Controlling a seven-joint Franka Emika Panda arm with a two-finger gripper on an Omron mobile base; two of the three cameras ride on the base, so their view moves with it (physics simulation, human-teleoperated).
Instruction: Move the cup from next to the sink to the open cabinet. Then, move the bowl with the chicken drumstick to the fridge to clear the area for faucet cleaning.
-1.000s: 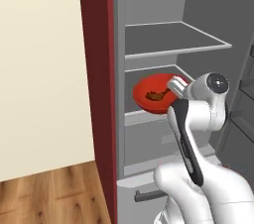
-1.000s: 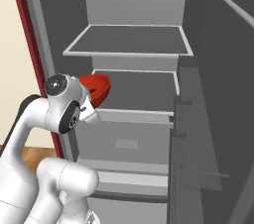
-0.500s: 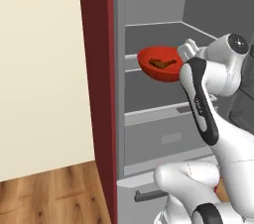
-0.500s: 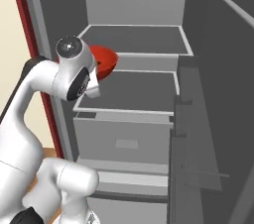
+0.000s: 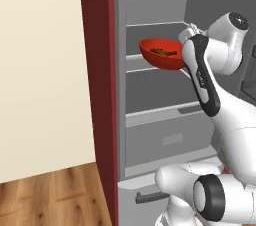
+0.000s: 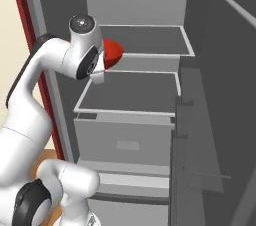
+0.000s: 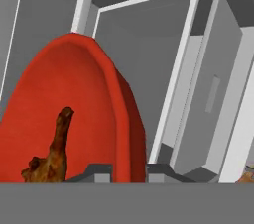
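Inside the open fridge (image 5: 150, 95), up at shelf height, the gripper (image 7: 128, 172) has its jaws pinched narrow on the rim of the red bowl (image 5: 162, 53), one dark tip inside the wall and one outside. That clamp is plain in the hand view, where the rim runs straight down between the two tips. From the left base view the wrist covers the grip, so the bowl seems simply to hang off the end of the white arm (image 5: 205, 77).

What the left base view does give is the bowl's place: it is lifted clear, over the front edge of the upper shelf (image 5: 155, 25), with the middle shelf (image 5: 160, 70) just beneath it. The chicken drumstick (image 5: 161, 51) lies brown in the bottom of the bowl. In the hand view that same drumstick (image 7: 53, 149) stands up large against the red inner wall, its bone end pointing away from the tips.

From the right base view the bowl (image 6: 114, 51) is little more than a red wedge peeking out past the wrist, and its contents cannot be seen. That side shows instead the fridge door (image 6: 200, 135) swung open at the right, and a drawer (image 6: 125, 142) below the shelves.
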